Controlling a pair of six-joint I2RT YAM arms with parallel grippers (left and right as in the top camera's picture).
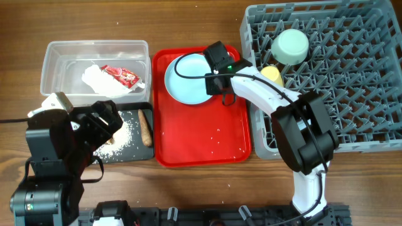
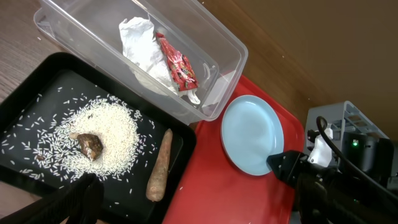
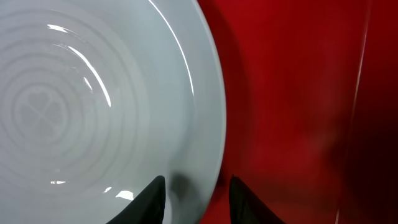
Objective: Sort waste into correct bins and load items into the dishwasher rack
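Observation:
A light blue plate (image 1: 187, 78) lies on the flat red tray (image 1: 207, 135). My right gripper (image 1: 221, 80) is open at the plate's right rim; in the right wrist view its fingers (image 3: 196, 194) straddle the rim of the plate (image 3: 93, 106), one over the plate, one over the tray. My left gripper (image 1: 105, 125) is open and empty above the black tray (image 1: 129, 152). That tray holds white crumbs with a brown lump (image 2: 90, 144) and a brown stick (image 1: 146, 127). The clear tub (image 1: 56, 53) holds a white napkin (image 1: 97, 80) and a red wrapper (image 1: 120, 75). The smaller blue bowl is out of view.
The grey dishwasher rack (image 1: 352, 81) at the right holds a pale green bowl (image 1: 290, 46) and a yellow cup (image 1: 272, 75) near its left wall. A few white crumbs lie on the red tray. The right arm reaches across the rack's left edge.

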